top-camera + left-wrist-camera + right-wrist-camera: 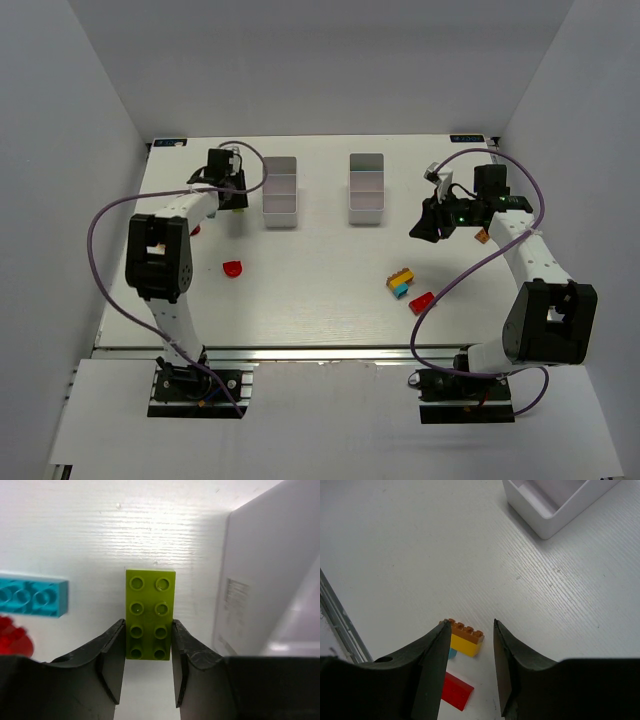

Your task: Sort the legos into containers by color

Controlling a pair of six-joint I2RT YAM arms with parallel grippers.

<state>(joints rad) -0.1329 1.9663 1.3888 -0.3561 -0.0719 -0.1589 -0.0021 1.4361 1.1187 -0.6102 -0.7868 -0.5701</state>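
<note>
Lime brick (149, 615): pinches it with left fingers (112, 655) above counter (75, 530) beside bin (270, 570); holds right fingers (432, 665) spread, gripping nothing.

A lime green brick (150, 614), a turquoise brick (32, 596), a red rounded piece (12, 640), a plain white bin (270, 570), a white table (100, 525) with fine grey grain lines, an orange-brown brick (466, 631), a yellow brick (465, 646), a dark red brick (456, 691), purple cables (100, 215)
</note>
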